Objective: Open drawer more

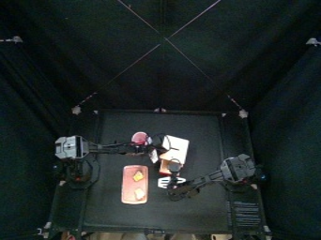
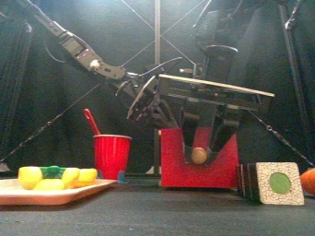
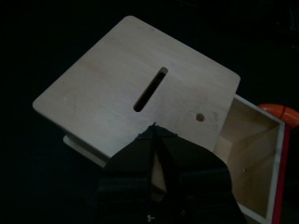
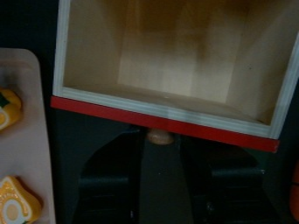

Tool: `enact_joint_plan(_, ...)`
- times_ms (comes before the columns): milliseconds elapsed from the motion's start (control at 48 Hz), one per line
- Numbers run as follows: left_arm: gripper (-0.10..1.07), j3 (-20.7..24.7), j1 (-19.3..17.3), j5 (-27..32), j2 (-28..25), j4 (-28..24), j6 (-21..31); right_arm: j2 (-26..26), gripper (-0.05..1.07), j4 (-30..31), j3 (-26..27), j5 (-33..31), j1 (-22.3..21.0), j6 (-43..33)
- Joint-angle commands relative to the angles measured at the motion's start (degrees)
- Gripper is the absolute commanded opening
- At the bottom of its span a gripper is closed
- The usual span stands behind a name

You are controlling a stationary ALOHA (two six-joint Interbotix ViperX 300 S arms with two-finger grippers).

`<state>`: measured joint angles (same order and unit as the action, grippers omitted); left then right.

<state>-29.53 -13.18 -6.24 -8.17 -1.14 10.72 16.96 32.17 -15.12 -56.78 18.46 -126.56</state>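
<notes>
A wooden box (image 1: 177, 144) with a slot in its top (image 3: 149, 87) holds a drawer with a red front (image 2: 197, 164), pulled part way out. In the right wrist view the drawer's hollow (image 4: 176, 61) is bare behind the red front (image 4: 163, 118). My right gripper (image 2: 204, 146) reaches down over the front and is part open around the small round drawer knob (image 4: 158, 136). My left gripper (image 3: 153, 133) is shut, its tips resting on the box top near the slot.
A red cup (image 2: 112, 155) with a red stick stands left of the box. A tray (image 2: 92, 187) of yellow and green toy food lies front left, also in the top view (image 1: 134, 183). A green-faced card block (image 2: 274, 182) and an orange ball (image 2: 309, 180) are on the right.
</notes>
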Motion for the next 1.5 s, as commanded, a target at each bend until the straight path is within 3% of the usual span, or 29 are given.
enact_joint_plan(0,0.49,0.62,-0.18,0.18,0.18,0.00,0.00,-1.67,0.57,-0.44,1.05,0.26,1.41,0.09)
enact_joint_plan(438,0.49,0.62,-0.18,0.09,0.18,0.00,0.00,-1.49,0.60,0.79,1.23,-0.18,1.49,0.00)
enact_joint_plan(1000,0.50,0.53,-0.26,0.70,0.35,0.00,0.00,-2.29,0.96,1.41,2.29,-0.35,2.81,0.18)
enact_joint_plan(1312,0.49,-0.70,0.62,-0.62,4.04,-0.44,-0.26,-4.39,0.97,1.85,3.52,-0.35,3.34,5.01)
enact_joint_plan(1479,0.49,-4.39,1.14,-6.06,8.17,-1.14,-0.26,-4.48,0.97,2.02,4.31,-0.35,3.34,5.71)
